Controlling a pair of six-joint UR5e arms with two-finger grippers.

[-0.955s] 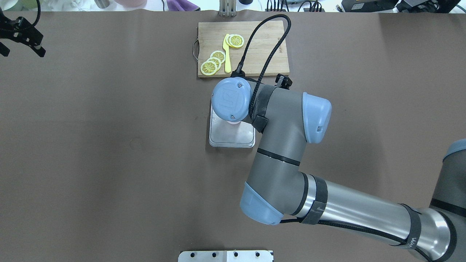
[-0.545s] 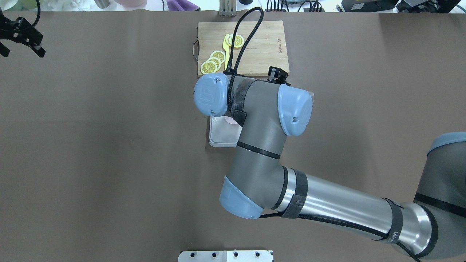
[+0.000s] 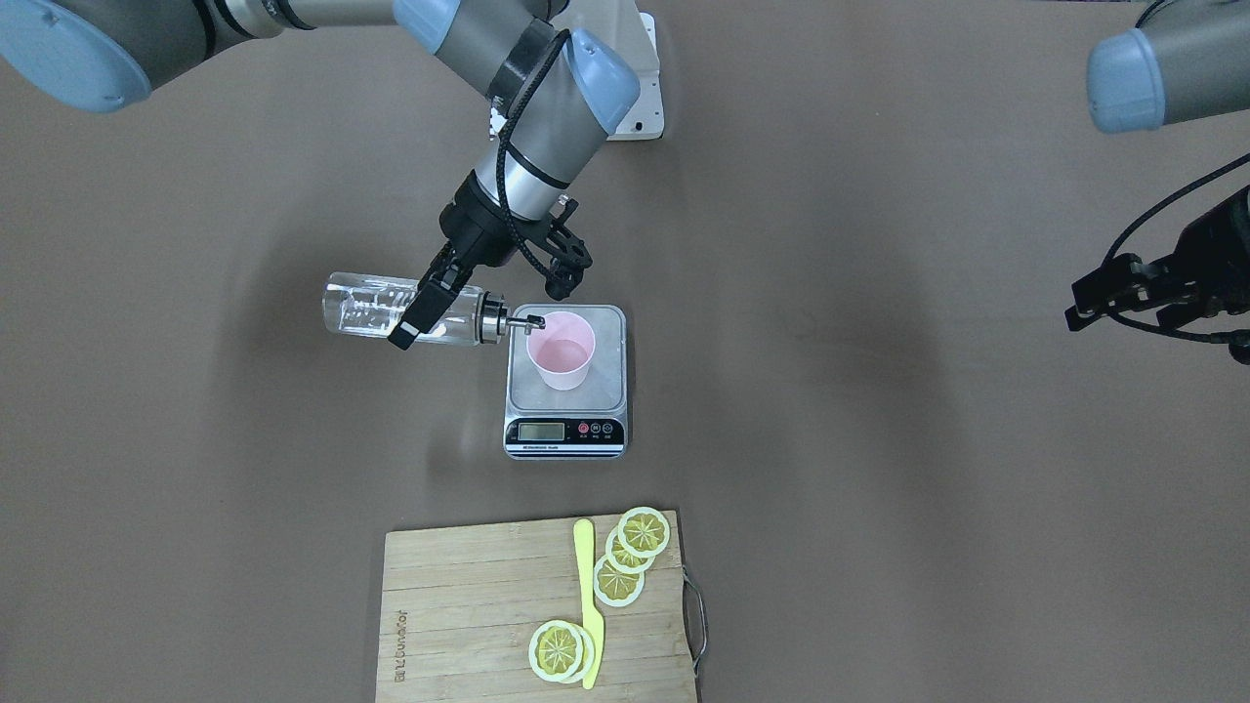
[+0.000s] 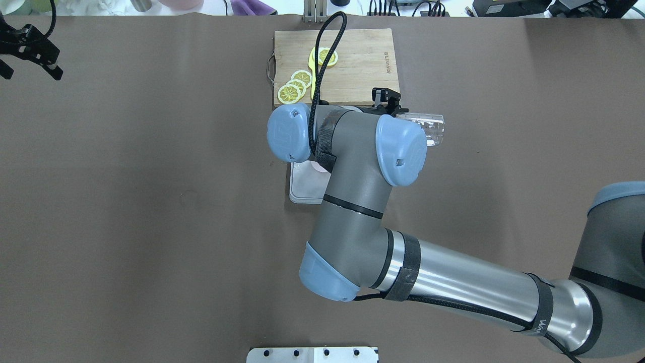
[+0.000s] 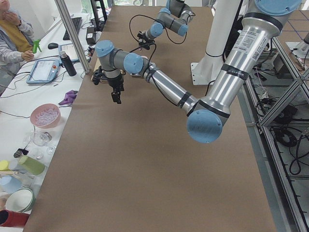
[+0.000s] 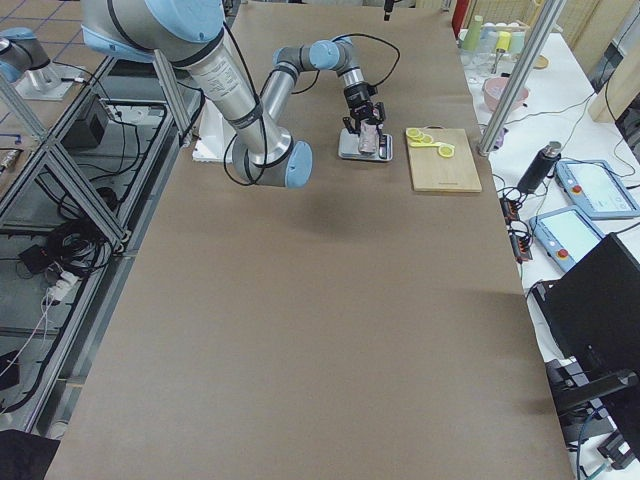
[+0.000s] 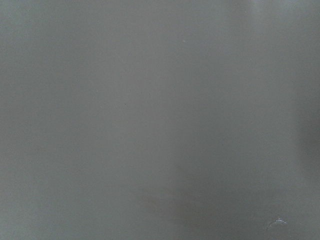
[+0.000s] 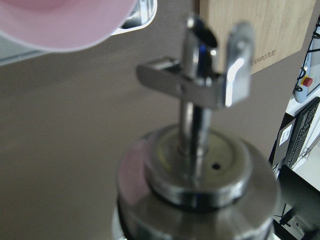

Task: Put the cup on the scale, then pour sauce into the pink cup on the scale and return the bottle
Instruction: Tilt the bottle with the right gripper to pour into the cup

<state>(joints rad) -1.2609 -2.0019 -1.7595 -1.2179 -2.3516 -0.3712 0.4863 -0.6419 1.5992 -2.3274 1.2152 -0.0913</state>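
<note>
The pink cup (image 3: 561, 351) stands upright on the steel scale (image 3: 607, 383), towards its robot-side edge. My right gripper (image 3: 420, 308) is shut on the clear glass bottle (image 3: 376, 308) and holds it lying level above the table. The metal spout (image 3: 518, 322) points at the cup's rim. Clear sauce shows in the bottle; I see no stream. In the overhead view the bottle's base (image 4: 429, 129) sticks out past my right wrist, and the cup is only a sliver (image 4: 318, 168). The right wrist view shows the cap and spout (image 8: 200, 150) near the cup (image 8: 65, 25). My left gripper (image 4: 29, 53) is open and empty at the far left.
A wooden cutting board (image 3: 469, 605) with lemon slices (image 3: 625, 557) and a yellow knife (image 3: 586, 596) lies just beyond the scale on the operators' side. The scale's display strip (image 3: 565, 431) faces that board. The left wrist view shows only table surface.
My right arm has shifted left and its wrist has turned, laying the bottle over to level. The bottle's base now shows to the right of the wrist. The left arm has not moved.
</note>
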